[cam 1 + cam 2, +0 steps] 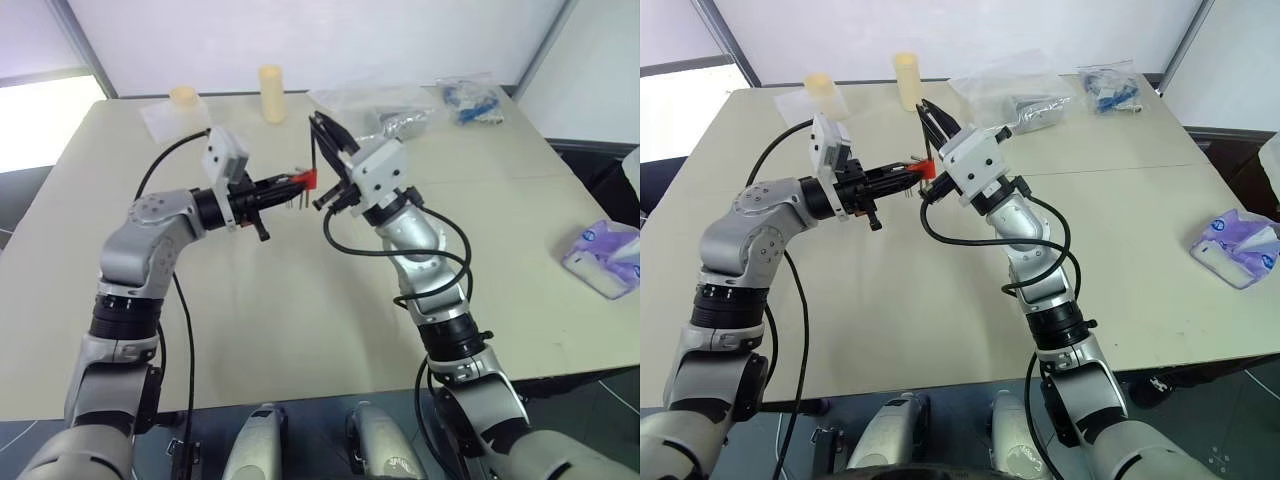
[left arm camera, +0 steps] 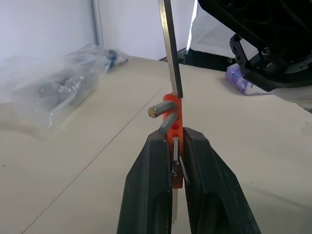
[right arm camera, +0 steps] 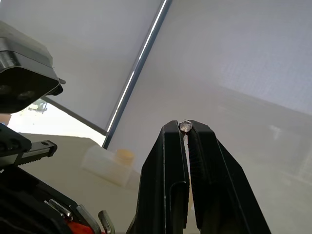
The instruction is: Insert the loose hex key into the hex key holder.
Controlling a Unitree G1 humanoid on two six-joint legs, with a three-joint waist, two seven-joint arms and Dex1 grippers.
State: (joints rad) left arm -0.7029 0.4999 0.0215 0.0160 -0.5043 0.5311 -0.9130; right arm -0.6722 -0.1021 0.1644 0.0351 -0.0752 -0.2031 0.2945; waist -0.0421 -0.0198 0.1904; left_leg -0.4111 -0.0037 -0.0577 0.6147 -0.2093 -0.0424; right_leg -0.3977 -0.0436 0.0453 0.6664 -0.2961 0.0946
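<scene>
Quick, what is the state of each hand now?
Left hand: closed, holding the red holder.
Right hand: closed, holding the loose hex key.

The red holder [image 2: 174, 114] is sitting above the table; the grey hex key [image 2: 169, 48] is standing upright, meeting its top.

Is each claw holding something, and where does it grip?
Left claw pinches the red hex key holder by its near end. Right claw clamps the loose hex key near its upper end.
</scene>
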